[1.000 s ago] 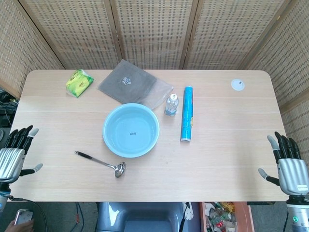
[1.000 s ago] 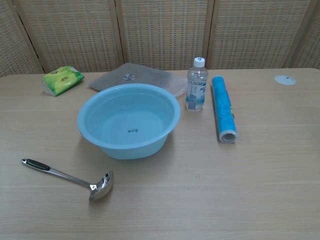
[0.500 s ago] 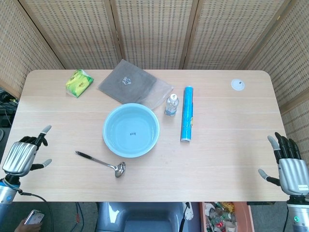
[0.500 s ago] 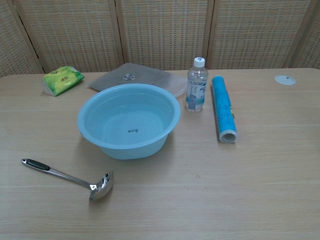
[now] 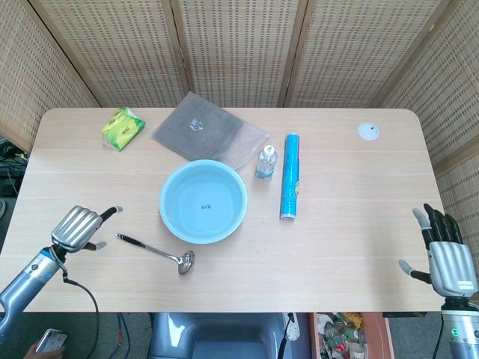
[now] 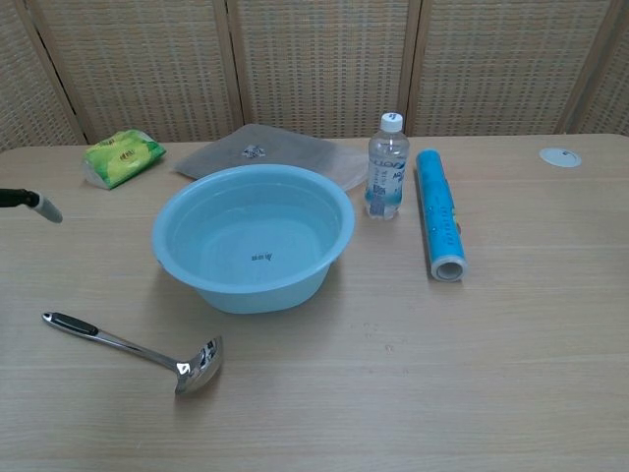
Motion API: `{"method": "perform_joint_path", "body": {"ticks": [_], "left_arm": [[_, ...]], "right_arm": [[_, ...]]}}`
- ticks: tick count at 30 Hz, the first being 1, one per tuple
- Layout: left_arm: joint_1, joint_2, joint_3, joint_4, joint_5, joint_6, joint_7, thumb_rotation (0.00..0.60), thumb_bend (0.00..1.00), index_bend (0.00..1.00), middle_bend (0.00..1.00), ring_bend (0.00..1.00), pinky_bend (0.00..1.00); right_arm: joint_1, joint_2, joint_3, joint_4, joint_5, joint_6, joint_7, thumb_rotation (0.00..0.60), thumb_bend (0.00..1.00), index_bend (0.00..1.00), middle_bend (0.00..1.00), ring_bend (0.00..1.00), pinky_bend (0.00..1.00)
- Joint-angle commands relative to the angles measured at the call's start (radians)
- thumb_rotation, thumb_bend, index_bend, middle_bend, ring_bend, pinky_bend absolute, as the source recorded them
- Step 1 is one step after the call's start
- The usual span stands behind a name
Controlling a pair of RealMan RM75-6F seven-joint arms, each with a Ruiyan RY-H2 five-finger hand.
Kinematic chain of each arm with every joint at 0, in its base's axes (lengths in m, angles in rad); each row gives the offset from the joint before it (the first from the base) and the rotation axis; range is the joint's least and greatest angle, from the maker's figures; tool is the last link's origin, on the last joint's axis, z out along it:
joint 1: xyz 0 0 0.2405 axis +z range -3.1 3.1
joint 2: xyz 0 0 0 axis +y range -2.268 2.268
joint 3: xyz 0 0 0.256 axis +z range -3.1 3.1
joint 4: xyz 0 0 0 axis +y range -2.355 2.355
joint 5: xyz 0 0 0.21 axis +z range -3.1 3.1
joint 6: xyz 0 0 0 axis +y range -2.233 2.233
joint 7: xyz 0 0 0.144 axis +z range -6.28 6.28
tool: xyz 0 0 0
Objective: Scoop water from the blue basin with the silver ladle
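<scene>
The blue basin (image 5: 203, 200) (image 6: 254, 236) holds clear water and stands mid-table. The silver ladle (image 5: 156, 251) (image 6: 133, 350) lies flat in front of it, black handle end to the left, bowl to the right. My left hand (image 5: 77, 227) hovers over the table just left of the handle end, fingers apart, holding nothing; in the chest view only one fingertip (image 6: 41, 207) shows at the left edge. My right hand (image 5: 446, 259) is off the table's right front corner, fingers spread and empty.
A water bottle (image 5: 266, 161) and a blue roll (image 5: 290, 176) lie right of the basin. A grey cloth (image 5: 209, 134) and a green packet (image 5: 123, 128) sit behind it. A white disc (image 5: 368, 132) is at the far right.
My left hand has moved in from the table's left edge toward the ladle's handle. The right hand has stayed almost still. The ladle and basin have not moved.
</scene>
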Motion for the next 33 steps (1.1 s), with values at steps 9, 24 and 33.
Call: {"method": "perform_joint_path", "body": {"ticks": [9, 24, 33], "left_arm": [[-0.054, -0.103, 0.059, 0.122, -0.001, -0.102, -0.063, 0.600, 0.29, 0.38, 1.00, 1.00, 1.00], [-0.073, -0.147, 0.073, 0.138, -0.037, -0.147, -0.034, 0.600, 0.37, 0.45, 1.00, 1.00, 1.00], [-0.094, -0.174, 0.071, 0.123, -0.054, -0.179, 0.019, 0.600, 0.37, 0.45, 1.00, 1.00, 1.00]], "right_arm": [[0.011, 0.006, 0.006, 0.003, 0.030, -0.036, 0.008, 0.600, 0.00, 0.00, 0.00, 0.00, 0.00], [0.017, 0.017, 0.006, -0.001, 0.049, -0.060, 0.031, 0.600, 0.00, 0.00, 0.00, 0.00, 0.00], [0.019, 0.019, 0.006, -0.002, 0.055, -0.069, 0.039, 0.600, 0.00, 0.00, 0.00, 0.00, 0.00]]}}
